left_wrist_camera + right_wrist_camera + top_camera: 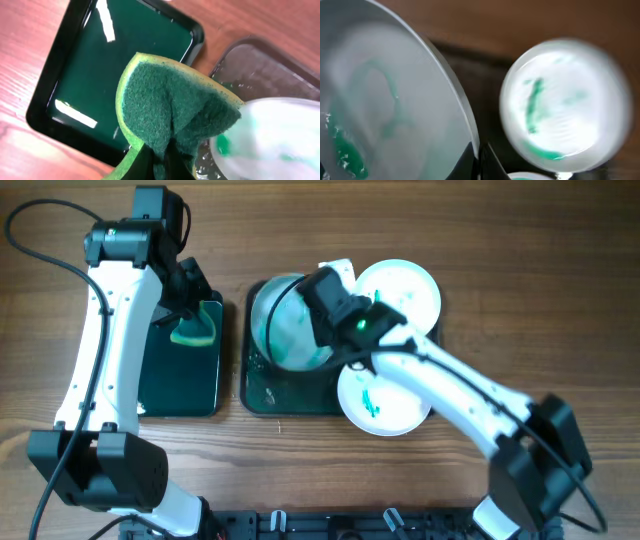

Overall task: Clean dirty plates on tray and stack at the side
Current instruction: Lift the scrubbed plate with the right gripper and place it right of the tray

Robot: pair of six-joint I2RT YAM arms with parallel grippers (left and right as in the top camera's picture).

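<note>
My right gripper [322, 302] [479, 157] is shut on the rim of a plate [282, 330] [385, 100] and holds it tilted on edge over the left end of the large dark tray [270, 395]. That plate carries teal smears. My left gripper [190, 305] [162, 162] is shut on a green sponge [195, 332] [175, 110], just left of the held plate [272, 137]. A second smeared plate [385, 402] [565, 100] lies at the tray's front right. A third plate [402, 290] lies at the back right.
A smaller, narrower black tray [180, 380] [125, 55] with a wet green floor lies left of the large tray [270, 65], under the sponge. Bare wooden table surrounds both trays. The arm bases stand at the front edge.
</note>
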